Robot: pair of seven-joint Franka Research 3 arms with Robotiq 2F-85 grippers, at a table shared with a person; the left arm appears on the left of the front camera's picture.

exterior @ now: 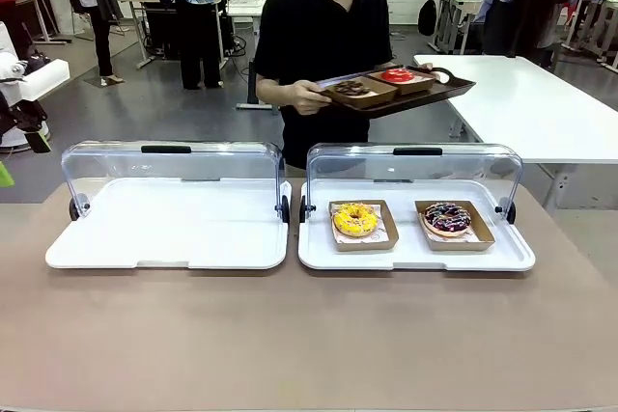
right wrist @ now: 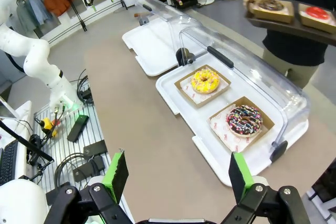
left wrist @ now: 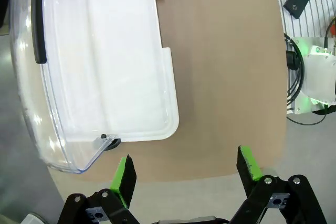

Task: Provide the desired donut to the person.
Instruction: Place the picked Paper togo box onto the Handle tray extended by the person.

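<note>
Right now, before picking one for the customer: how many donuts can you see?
4. The yellow donut and the chocolate sprinkled donut sit in the right display tray; a dark donut and a red donut are on the person's brown tray.

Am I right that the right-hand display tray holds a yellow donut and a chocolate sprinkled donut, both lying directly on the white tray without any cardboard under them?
Not quite. The yellow donut and the chocolate sprinkled donut do sit in the right-hand display tray, but each rests in its own brown cardboard box, not on the bare tray. The front view shows this clearly.
</note>
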